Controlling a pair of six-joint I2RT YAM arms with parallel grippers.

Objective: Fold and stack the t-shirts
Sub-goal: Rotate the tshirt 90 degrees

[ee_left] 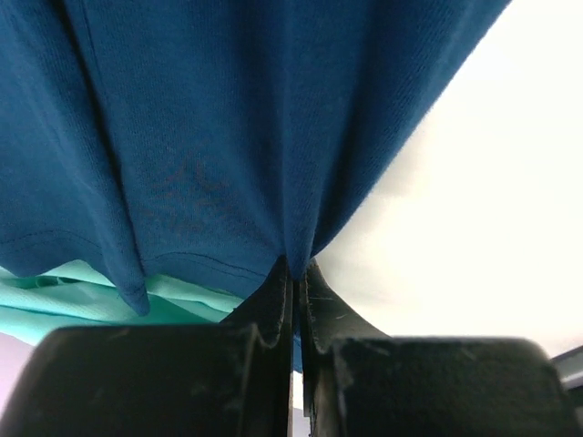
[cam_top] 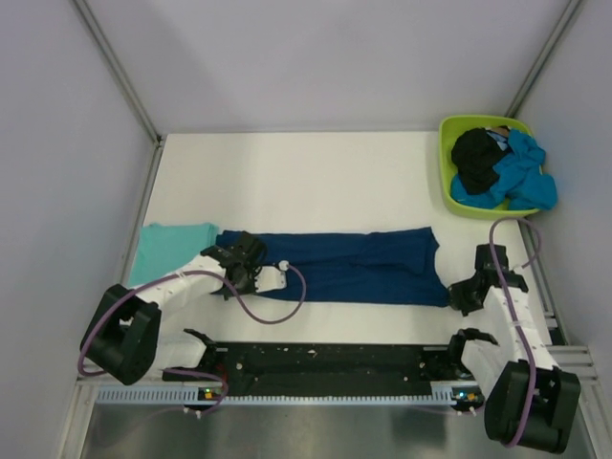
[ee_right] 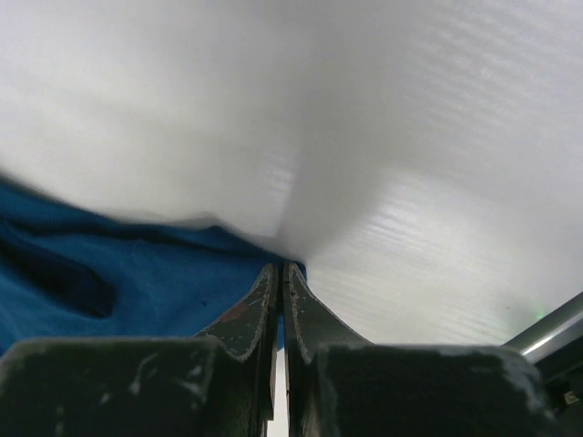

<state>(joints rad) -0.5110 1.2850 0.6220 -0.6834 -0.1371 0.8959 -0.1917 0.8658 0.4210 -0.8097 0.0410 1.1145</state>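
Dark navy cloth t-shirt (cam_top: pixel 354 268) lay as a long left-right band on the near side of the white counter (cam_top: pixel 316 182). Left hand (ee_left: pixel 293 273) was clamped on its left end, beside the light teal cloth t-shirt (cam_top: pixel 172 247). Right hand (ee_right: pixel 281 271) was pinched on its near right corner. Black cloth t-shirt (cam_top: pixel 475 161) and bright blue cloth t-shirt (cam_top: pixel 521 177) sat in the lime-green plastic tub (cam_top: pixel 446 172), far right.

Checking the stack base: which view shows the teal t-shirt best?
Top external: the teal t-shirt lies flat left of the navy t-shirt, most of it visible. Left wrist shows only a strip below the navy hem; right wrist shows none of it.
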